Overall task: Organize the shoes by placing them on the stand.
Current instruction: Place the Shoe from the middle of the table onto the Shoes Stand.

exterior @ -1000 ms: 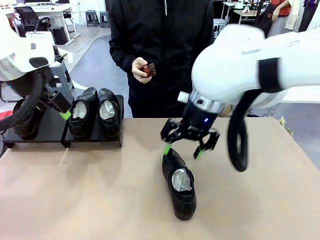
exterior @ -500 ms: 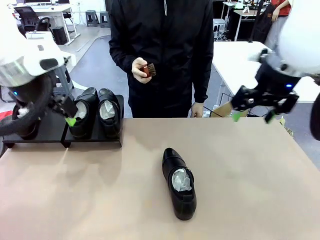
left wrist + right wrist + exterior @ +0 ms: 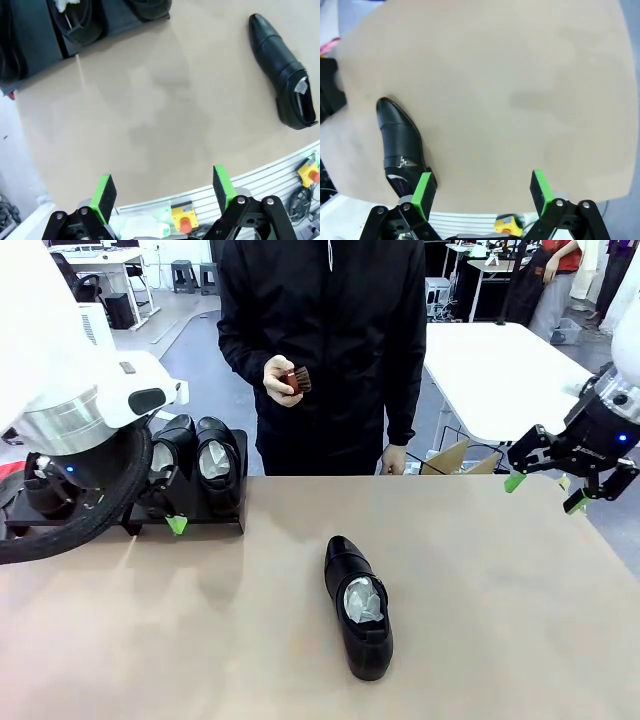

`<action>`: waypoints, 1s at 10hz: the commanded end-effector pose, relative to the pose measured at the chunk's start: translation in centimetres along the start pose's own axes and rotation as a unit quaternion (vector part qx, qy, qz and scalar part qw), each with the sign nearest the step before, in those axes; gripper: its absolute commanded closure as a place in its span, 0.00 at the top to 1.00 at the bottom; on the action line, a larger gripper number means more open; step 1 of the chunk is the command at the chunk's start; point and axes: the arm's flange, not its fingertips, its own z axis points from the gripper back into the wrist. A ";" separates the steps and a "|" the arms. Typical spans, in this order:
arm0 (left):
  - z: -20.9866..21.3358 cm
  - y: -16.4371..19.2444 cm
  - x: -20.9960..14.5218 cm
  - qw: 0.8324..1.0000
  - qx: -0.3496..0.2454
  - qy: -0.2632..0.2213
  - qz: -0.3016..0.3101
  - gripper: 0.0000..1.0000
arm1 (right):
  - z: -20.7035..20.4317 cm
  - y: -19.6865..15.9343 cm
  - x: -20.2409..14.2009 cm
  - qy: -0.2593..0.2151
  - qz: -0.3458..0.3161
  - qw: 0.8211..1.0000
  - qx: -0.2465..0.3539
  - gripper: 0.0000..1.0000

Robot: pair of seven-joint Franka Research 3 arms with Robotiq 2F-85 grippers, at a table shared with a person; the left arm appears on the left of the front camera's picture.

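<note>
front view | stand point(image 3: 205, 523): 3 shoes point(image 3: 200, 462) | table point(image 3: 500, 620): 1 shoe point(image 3: 358, 608) | both grippers wide open, empty

White arms point(image 3: 75, 390), black grippers, green pads; person point(image 3: 325, 350) black jacket.

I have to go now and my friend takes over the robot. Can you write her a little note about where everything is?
Left gripper: open, holding nothing, up over the table near the stand.
Right gripper: open, holding nothing, raised over the table's right side.
Done: two shoes sit side by side on the stand's right section; a third appears to be on its left section, partly hidden by the left arm.
Left: one shoe lies alone mid-table and needs moving to the stand.
The person's hand holds a small brush.
</note>
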 end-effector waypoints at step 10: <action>-11.5 -20.0 -1.9 0.994 -0.053 0.004 0.100 1.00 | 1.3 1.3 -0.6 -0.013 0.027 0.999 -0.026 1.00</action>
